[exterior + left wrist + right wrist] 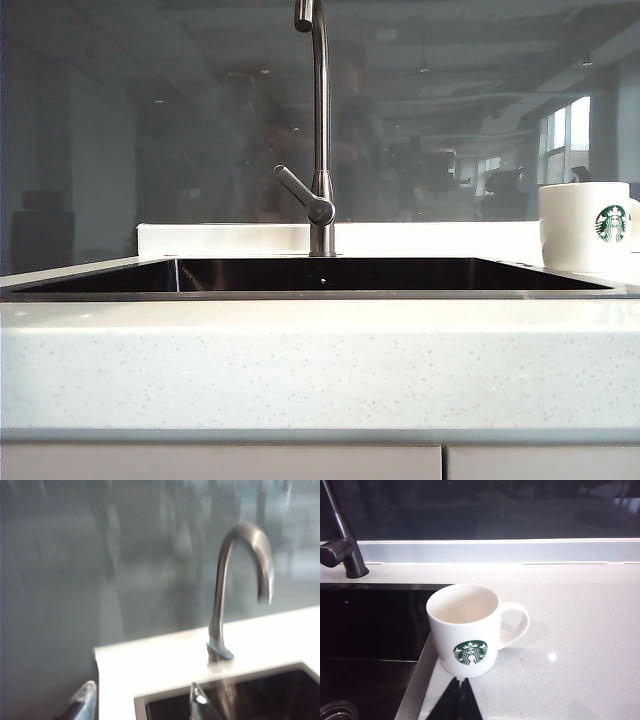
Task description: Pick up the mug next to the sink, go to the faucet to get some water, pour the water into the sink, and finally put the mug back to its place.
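Mug [466, 630] stands upright on the counter [580, 645] right at the sink [370, 625] corner, handle turned away from the basin, empty as far as you can see. Your right gripper [459, 698] sits just short of the mug, fingers pressed together, holding nothing, so it can't take the mug w/o opening first. Left gripper [142, 700] is moving fast, half open, high up and well away from the faucet [220, 610]. Left wrist view is blurred. Pickup already done.
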Motion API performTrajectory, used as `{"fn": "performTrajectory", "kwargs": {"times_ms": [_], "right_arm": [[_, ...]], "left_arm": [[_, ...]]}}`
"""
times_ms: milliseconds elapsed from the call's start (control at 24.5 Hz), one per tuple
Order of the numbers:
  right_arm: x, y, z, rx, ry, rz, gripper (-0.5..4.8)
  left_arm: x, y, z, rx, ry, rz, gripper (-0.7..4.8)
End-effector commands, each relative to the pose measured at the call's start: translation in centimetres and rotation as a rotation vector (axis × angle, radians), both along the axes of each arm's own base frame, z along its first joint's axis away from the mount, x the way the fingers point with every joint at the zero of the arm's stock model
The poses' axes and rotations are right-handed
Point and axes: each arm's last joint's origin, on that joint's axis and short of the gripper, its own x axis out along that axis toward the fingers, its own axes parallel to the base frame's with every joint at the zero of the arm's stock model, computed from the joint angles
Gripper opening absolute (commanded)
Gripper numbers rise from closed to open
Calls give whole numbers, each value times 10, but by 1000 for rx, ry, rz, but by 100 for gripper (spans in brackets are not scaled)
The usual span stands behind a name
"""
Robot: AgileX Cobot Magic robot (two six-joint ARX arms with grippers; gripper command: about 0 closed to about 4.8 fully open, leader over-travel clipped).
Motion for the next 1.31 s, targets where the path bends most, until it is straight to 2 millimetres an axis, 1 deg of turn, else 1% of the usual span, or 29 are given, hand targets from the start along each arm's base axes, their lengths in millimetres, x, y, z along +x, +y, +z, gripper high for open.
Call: {"fn": "performTrajectory", "kwargs": {"times_ms": [41, 82, 123, 163, 204, 245, 286, 327, 368, 449, 490, 531, 613, 817, 899, 980, 1062, 1307], "right_arm": [[0, 0, 3, -1, -23, 0, -9], [0, 0, 3, -1, -23, 0, -9], [0, 0, 3, -1, -23, 0, -9], [0, 0, 3, -1, -23, 0, -9], [0, 0, 3, -1, -23, 0, -9], [0, 0, 3, -1, -23, 0, -9], [0, 0, 3, -1, -24, 0, -9], [0, 0, 3, -2, -23, 0, -9], [0, 0, 3, -1, -23, 0, -9], [0, 0, 3, -2, -23, 0, -9], [0, 0, 3, -1, -23, 0, -9], [0, 0, 3, -2, -23, 0, -9], [0, 0, 3, -1, -23, 0, -9], [0, 0, 3, -1, -23, 0, -9], [0, 0, 3, -1, -23, 0, -9], [0, 0, 3, -1, -23, 0, -9], [0, 0, 3, -1, -24, 0, -9], [0, 0, 3, -1, -23, 0, -9]], "left_arm": [[-36, 3, -48, -91, -108, 65, 238], [-51, 3, -70, -107, -125, 64, 238], [-60, 3, -83, -114, -127, 59, 238], [-71, 3, -106, -127, -128, 58, 238], [-74, 3, -116, -127, -126, 58, 239], [-78, 3, -138, -128, -113, 58, 239], [-77, 3, -154, -135, -93, 58, 238], [-77, 3, -162, -144, -82, 58, 238], [-75, 3, -179, -156, -55, 60, 238], [-71, 3, -194, -174, -28, 63, 238], [-67, 3, -209, -188, 0, 64, 238], [-64, 3, -218, -187, 23, 66, 238], [-61, 3, -233, -185, 51, 70, 238], [-56, 7, -259, -194, 5, 197, 238], [-56, 7, -267, -195, -24, 193, 238], [-55, 6, -273, -197, -14, 186, 238], [-54, 4, -276, -195, 0, 165, 238], [-55, -1, -272, -199, -36, 88, 238]]}}
